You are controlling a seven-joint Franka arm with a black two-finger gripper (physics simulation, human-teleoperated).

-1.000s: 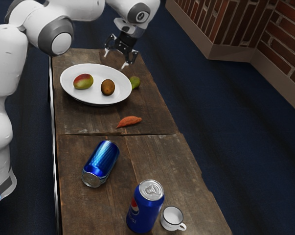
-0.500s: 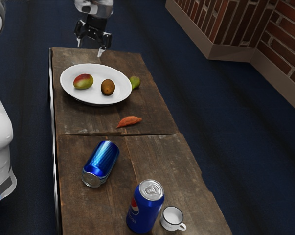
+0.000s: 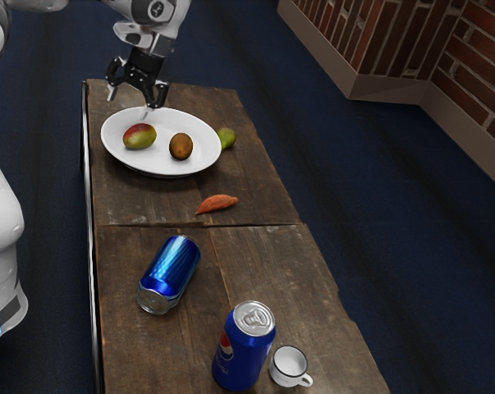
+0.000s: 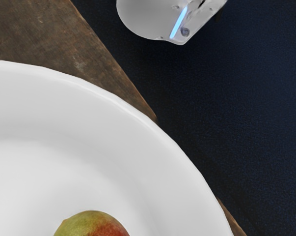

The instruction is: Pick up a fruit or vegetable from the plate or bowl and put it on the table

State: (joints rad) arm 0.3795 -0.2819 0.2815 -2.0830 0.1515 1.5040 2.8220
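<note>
- Plate (image 3: pixel 161 154), white and wide with a raised rim, stands toward the far end of the worktop (image 3: pixel 263 279), bearing two fruits.
- End effector (image 3: pixel 129 104), its fingers spread wide with nothing between them, hangs above the plate's far rim.
- Mango (image 3: pixel 139 136), likely the one to take, lies toward the exterior view's left side of the plate. Probably moderately heavy, firm, smooth enough to slip or roll; best pinched across its narrower middle, low on the sides, without bruising force.
- Blue can (image 3: pixel 170 275), on its side nearer the camera; contents unseen.
- Brown kiwi (image 3: pixel 181 146), right of the mango on the plate; likely lighter, rough-skinned and grippier.
- Sweet potato (image 3: pixel 217 203), near side of the plate, on the wood.
- Green pear (image 3: pixel 226 138), just beside the plate's right rim.
- Upright can (image 3: pixel 245 345), near; its filling cannot be told.
- Mug (image 3: pixel 289 366), farthest right, white inside.
</note>
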